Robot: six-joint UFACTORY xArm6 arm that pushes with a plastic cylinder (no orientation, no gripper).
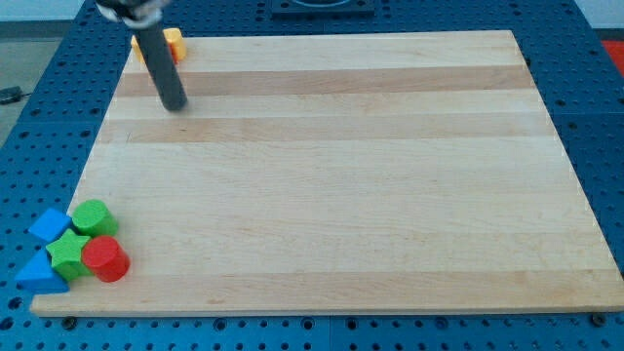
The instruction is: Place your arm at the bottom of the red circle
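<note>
The red circle (105,259) sits near the board's bottom left corner, in a tight cluster with a green star (68,253), a green round block (94,217), a blue block (49,225) and a blue triangle (41,275). My tip (176,105) rests on the board near the view's top left, far above the red circle and a little to its right. The rod leans up to the view's left and hides part of an orange-yellow block (174,43).
The wooden board (331,175) lies on a blue perforated table. The orange-yellow block sits at the board's top left corner, just above my tip. The cluster's blue blocks overhang the board's left edge.
</note>
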